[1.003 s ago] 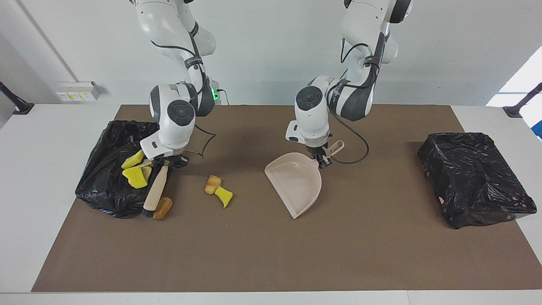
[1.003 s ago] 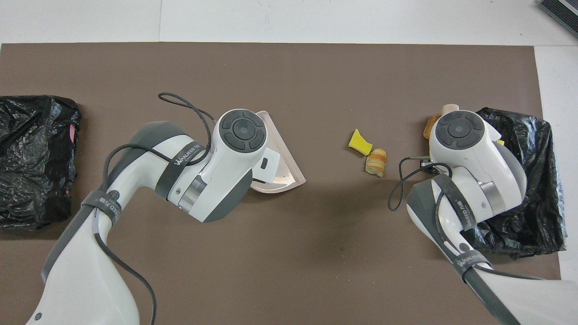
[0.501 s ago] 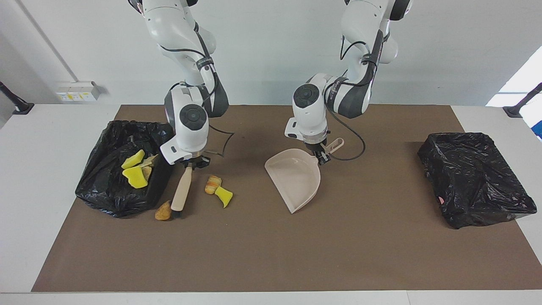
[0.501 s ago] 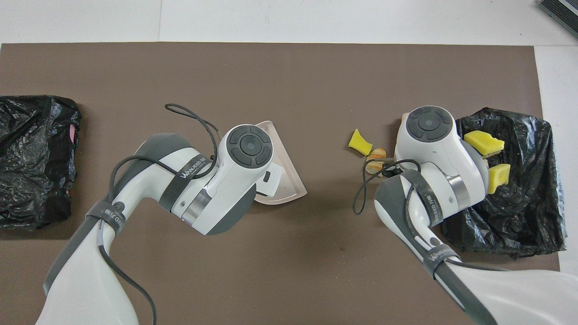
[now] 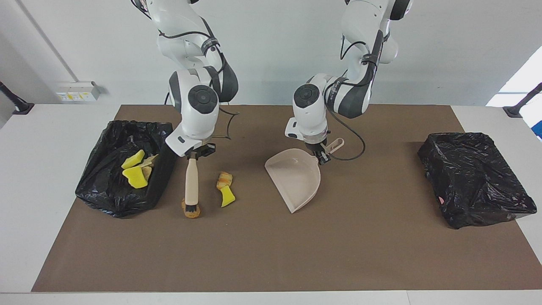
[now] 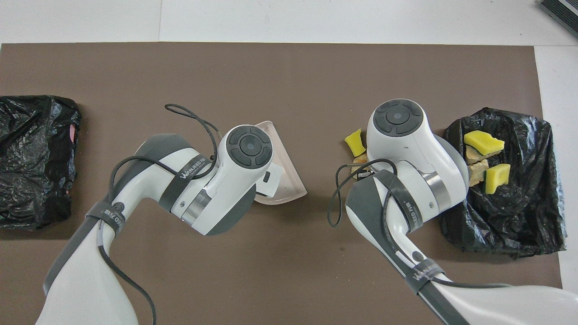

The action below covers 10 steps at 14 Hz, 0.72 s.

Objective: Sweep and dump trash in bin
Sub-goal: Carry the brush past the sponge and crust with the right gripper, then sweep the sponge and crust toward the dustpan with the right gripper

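My right gripper is shut on the handle of the beige brush. Its black bristles are lifted off the mat, above a tan trash lump. Beside the brush, toward the dustpan, lie another tan lump and a yellow chunk. My left gripper is shut on the handle of the beige dustpan, whose mouth faces the trash. A black-bagged bin at the right arm's end holds yellow chunks and tan lumps. In the overhead view my right arm hides the brush.
A second black-bagged bin sits at the left arm's end of the brown mat. Cables loop off both wrists. White tabletop borders the mat.
My right gripper swept the brush from the bin's edge toward the dustpan, pushing a tan lump along. The other tan lump and yellow chunk shifted slightly the same way. The dustpan barely moved.
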Tool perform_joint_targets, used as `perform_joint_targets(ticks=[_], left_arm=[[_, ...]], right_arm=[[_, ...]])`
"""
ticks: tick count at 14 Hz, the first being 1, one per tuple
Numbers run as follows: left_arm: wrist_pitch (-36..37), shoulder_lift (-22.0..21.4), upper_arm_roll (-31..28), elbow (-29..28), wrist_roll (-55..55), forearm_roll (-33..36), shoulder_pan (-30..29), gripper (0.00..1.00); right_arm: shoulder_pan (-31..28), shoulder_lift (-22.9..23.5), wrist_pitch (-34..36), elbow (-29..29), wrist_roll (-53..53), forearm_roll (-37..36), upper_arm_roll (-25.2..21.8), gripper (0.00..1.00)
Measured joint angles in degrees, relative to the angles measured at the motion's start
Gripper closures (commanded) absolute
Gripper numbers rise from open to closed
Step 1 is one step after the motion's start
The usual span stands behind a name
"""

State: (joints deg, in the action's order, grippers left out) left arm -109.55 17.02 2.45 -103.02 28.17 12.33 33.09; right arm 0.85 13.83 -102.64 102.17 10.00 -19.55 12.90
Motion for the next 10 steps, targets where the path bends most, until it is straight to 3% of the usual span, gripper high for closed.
perform_joint_targets(ticks=[4,10], left_arm=[[-0.11,-0.02,-0.02,-0.12,0.00,0.00,0.00,1.00],[-0.26,-0.17,-0.05,-0.49,0.00,0.00,0.00,1.00]], right_arm=[[-6.43,1.54,-5.79,0.25,-16.64,-1.68,-0.14,1.00],[-5.28,6.17,-9.08,0.88,-17.44,-1.22,0.44,1.00]])
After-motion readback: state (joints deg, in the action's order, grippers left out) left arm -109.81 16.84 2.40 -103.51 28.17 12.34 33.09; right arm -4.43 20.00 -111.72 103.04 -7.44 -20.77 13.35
